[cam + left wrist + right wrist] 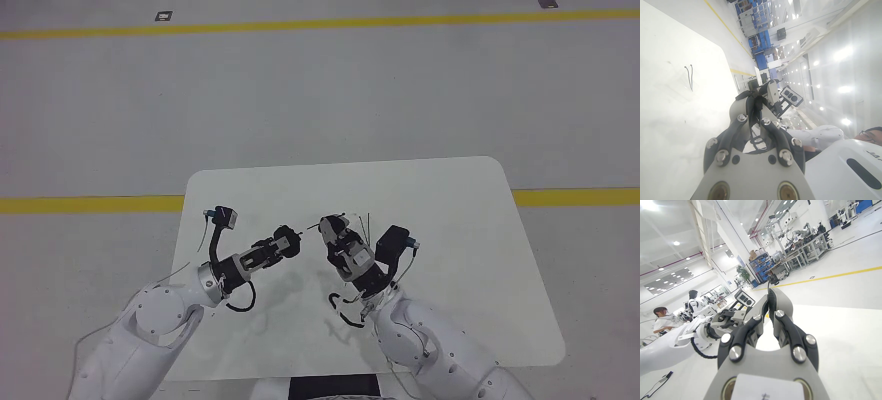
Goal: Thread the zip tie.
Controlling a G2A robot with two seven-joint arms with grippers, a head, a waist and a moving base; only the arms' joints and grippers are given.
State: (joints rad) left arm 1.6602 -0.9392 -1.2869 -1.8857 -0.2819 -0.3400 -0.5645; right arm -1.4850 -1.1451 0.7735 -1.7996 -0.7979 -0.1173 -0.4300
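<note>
Both arms meet over the middle of the white table (450,200). My right gripper (769,298) is shut on a thin black zip tie (769,285), whose end pokes up past the fingertips. Close to its left, my left gripper (287,241) is shut too, with black strap pinched at its tips (753,98) and a thin loop of the zip tie (755,139) running back between its fingers. In the top view a thin line of zip tie (307,229) reaches from the right gripper almost to the left gripper.
Two spare zip ties (690,77) lie flat on the table just beyond the right gripper, seen also from above (366,220). The table's far rounded corner (723,51) and far edge (340,165) lie beyond.
</note>
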